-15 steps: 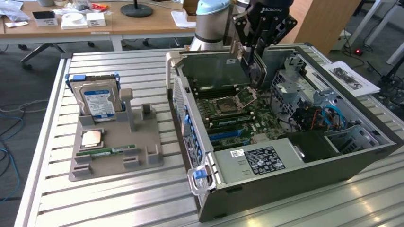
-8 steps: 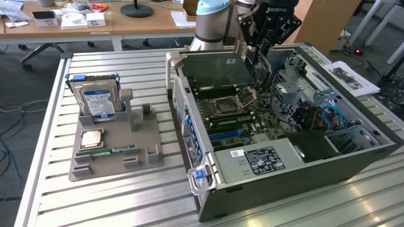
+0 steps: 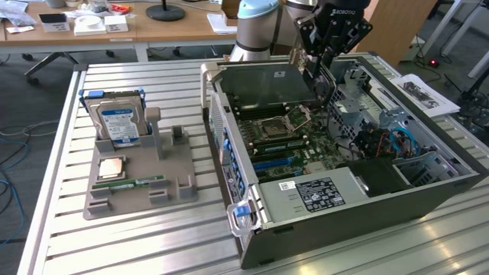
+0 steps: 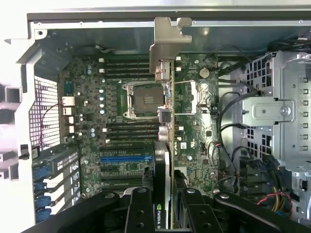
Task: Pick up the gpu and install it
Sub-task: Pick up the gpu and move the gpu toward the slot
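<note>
The gpu [image 3: 264,83] is a thin flat card with a dark face, and it hangs above the open computer case [image 3: 428,189]. My gripper [image 3: 312,60] is shut on its end nearest the exterior view's right. In the wrist view the gpu [image 4: 166,145] shows edge-on between my fingers [image 4: 141,208]. Its silver end bracket [image 4: 166,41] points toward the far wall of the case. My gripper [image 4: 165,216] holds the card over the motherboard [image 4: 121,121], roughly above the CPU socket [image 4: 146,99]. The card is clear of the slots.
A blue expansion slot [image 4: 125,158] lies on the motherboard below the card. Cables and a drive cage [image 4: 272,111] fill one side of the case. On the exterior view's left, a grey fixture [image 3: 137,192] holds a hard drive [image 3: 116,120], a CPU [image 3: 112,167] and a RAM stick [image 3: 130,184].
</note>
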Robot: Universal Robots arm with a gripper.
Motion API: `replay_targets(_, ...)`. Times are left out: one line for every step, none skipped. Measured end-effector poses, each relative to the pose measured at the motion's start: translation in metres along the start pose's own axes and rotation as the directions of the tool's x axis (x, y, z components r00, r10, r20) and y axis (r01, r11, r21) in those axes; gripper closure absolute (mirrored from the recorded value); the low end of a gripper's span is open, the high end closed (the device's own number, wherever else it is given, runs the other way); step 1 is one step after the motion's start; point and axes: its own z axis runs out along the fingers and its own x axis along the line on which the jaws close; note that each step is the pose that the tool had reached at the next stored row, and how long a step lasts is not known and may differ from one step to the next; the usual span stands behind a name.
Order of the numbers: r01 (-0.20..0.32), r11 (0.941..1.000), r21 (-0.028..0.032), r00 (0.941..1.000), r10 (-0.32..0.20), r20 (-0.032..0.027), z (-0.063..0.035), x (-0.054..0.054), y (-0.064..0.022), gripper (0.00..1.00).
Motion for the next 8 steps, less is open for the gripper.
replay_targets(0.0,1.0,0.0,1.0,0.0,0.0,0.0001,-0.002,0.0001,0.73)
replay_targets(0.0,1.0,-0.0001,1.0,0.0,0.0,0.0001,-0.004,0.0002,0.73)
replay_targets(0.0,1.0,0.0,1.0,0.0,0.0,0.0001,-0.006,0.0003,0.73)
replay_targets(0.0,1.0,0.0,1.0,0.0,0.0,0.0002,-0.008,0.0004,0.73)
replay_targets(0.0,1.0,-0.0001,1.0,0.0,0.0,0.0003,-0.01,0.0005,0.73)
replay_targets(0.0,1.0,0.0,1.0,0.0,0.0,0.0003,-0.012,0.0006,0.73)
replay_targets(0.0,1.0,-0.0001,1.0,0.0,0.0,0.0004,-0.014,0.0007,0.73)
replay_targets(0.0,1.0,-0.0001,1.0,0.0,0.0,0.0004,-0.015,0.0008,0.73)
